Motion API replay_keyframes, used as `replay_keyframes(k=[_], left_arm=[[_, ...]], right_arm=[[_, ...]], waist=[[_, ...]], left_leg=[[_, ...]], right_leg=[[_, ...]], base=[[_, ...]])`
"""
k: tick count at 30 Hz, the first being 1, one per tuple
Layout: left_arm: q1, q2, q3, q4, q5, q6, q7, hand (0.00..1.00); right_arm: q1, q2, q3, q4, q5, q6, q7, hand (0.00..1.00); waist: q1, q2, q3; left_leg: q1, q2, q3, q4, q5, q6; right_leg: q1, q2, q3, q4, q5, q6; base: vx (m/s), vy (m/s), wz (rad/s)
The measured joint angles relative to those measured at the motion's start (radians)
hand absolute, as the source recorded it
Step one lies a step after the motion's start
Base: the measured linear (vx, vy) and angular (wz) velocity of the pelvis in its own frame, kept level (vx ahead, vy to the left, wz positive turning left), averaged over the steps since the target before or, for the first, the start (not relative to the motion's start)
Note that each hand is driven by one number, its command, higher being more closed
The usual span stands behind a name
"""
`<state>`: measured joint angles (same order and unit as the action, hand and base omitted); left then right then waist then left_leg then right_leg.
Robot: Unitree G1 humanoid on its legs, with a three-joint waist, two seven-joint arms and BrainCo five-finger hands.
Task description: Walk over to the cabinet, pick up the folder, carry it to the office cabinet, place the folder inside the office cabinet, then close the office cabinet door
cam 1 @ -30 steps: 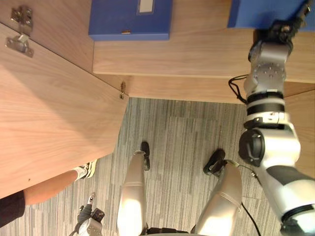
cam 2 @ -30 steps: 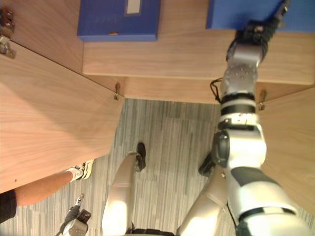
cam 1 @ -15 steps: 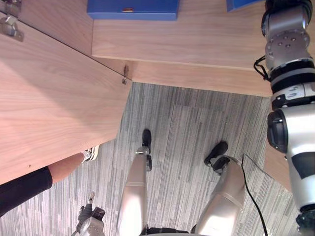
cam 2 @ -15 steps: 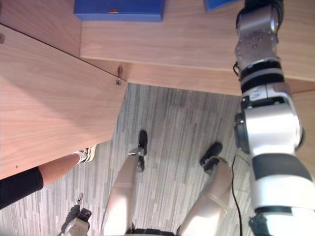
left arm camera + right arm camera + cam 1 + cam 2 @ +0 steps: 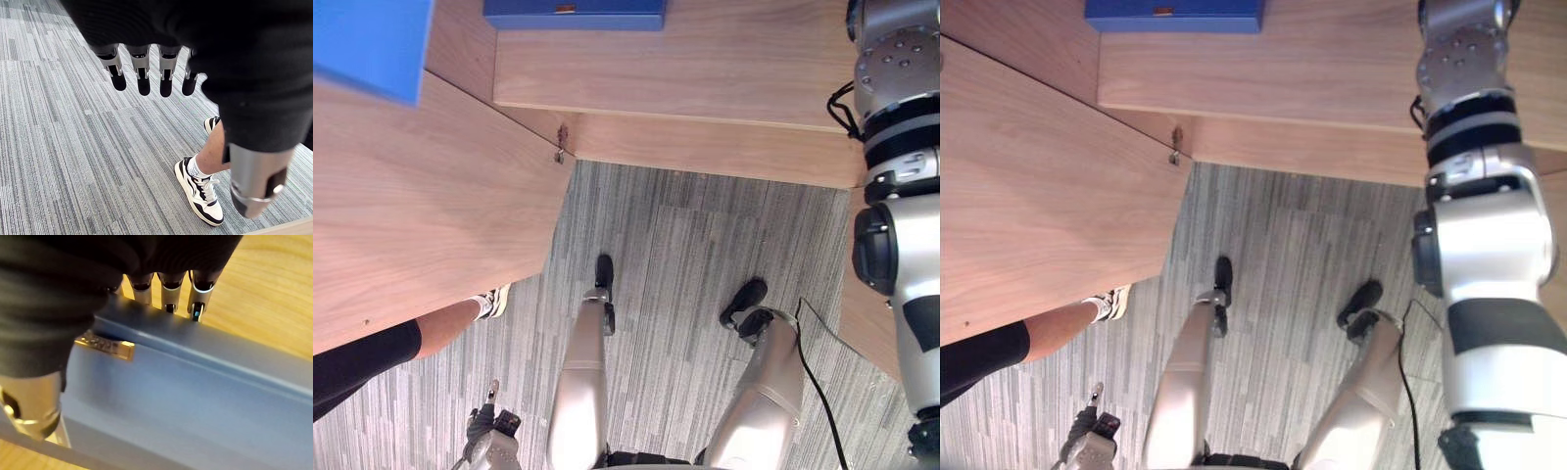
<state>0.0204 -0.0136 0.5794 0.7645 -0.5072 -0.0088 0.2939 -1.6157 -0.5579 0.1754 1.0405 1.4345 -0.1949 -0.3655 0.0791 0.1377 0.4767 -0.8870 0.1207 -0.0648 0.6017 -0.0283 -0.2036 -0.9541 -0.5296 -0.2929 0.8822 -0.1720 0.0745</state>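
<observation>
Blue panel (image 5: 367, 44), far left corner, cut off, cannot tell what it is. Open door (image 5: 421, 215), its edge over the floor (image 5: 695, 255); a person's leg (image 5: 445, 328) and shoe (image 5: 203, 196) just beneath it. Left hand (image 5: 144, 68), low, fingers straight and apart, holding nothing, bare floor all round. Second folder (image 5: 573, 14) on the shelf (image 5: 705, 59), mostly cut off. Right hand (image 5: 166, 281), fingers hooked over the far edge of the folder (image 5: 195, 391), thumb at its near face; both folder ends cut off.

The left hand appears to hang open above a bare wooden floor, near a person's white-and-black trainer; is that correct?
Not quite: the left wrist view shows grey striped carpet, not bare wood, under the open left hand, near the person's white-and-black trainer.
</observation>
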Motion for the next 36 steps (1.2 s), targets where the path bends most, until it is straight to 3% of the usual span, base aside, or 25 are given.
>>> replay_keyframes(k=[8,10,14,22,26,34,36], left_arm=[[-0.006,0.004,-0.002,-0.013,0.009,-0.002,0.006,0.0],[-0.007,0.01,-0.006,-0.014,0.013,-0.002,0.006,0.0],[-0.011,0.025,-0.036,-0.033,0.04,-0.017,0.004,0.0],[-0.016,0.05,-0.053,-0.072,0.075,-0.021,-0.014,0.0],[-0.016,0.067,-0.053,-0.095,0.092,-0.021,-0.024,0.0],[-0.016,0.067,-0.049,-0.108,0.118,-0.021,-0.049,0.0],[-0.016,0.067,-0.049,-0.108,0.118,-0.021,-0.049,0.0]], right_arm=[[0.042,0.042,-0.02,0.019,-0.003,0.003,-0.001,0.0],[0.043,0.041,-0.01,0.039,-0.055,0.036,0.002,0.0],[0.048,0.025,0.186,0.151,-0.329,0.202,0.038,0.0],[0.107,-0.002,0.449,0.3,-0.533,0.312,0.133,0.0],[0.133,-0.027,0.524,0.332,-0.631,0.325,0.179,0.0],[0.179,-0.042,0.527,0.348,-0.647,0.314,0.209,0.0],[0.184,-0.043,0.533,0.347,-0.722,0.313,0.218,0.0]], waist=[[0.013,0.007,-0.004],[0.018,0.007,-0.005],[0.018,0.013,-0.009],[0.025,0.017,-0.015],[0.025,0.02,-0.025],[0.025,0.02,-0.032],[0.026,0.019,-0.032]], left_leg=[[0.027,0.022,0.003,0.013,-0.011,-0.003],[0.029,0.031,0.004,0.012,-0.011,-0.003],[0.052,0.044,0.005,0.01,-0.012,-0.004],[0.091,0.055,0.009,-0.014,-0.011,0.0],[0.106,0.055,0.014,-0.029,-0.008,0.001],[0.122,0.061,0.021,-0.041,-0.006,0.001],[0.122,0.062,0.021,-0.041,-0.006,0.001]], right_leg=[[0.034,0.024,0.0,-0.012,0.005,-0.007],[0.036,0.037,0.0,-0.024,0.01,-0.013],[0.068,0.056,-0.008,-0.05,0.025,-0.011],[0.13,0.074,-0.027,-0.109,0.052,-0.005],[0.141,0.075,-0.027,-0.117,0.052,-0.004],[0.152,0.083,-0.027,-0.136,0.058,-0.003],[0.154,0.085,-0.027,-0.141,0.061,-0.003]], base=[[0.04,-0.019,-0.09],[0.03,-0.002,-0.16],[0.04,0.011,-0.09],[0.04,0.041,-0.04],[0.04,0.015,-0.01],[0.04,0.017,-0.03],[0.02,0.016,-0.01]])
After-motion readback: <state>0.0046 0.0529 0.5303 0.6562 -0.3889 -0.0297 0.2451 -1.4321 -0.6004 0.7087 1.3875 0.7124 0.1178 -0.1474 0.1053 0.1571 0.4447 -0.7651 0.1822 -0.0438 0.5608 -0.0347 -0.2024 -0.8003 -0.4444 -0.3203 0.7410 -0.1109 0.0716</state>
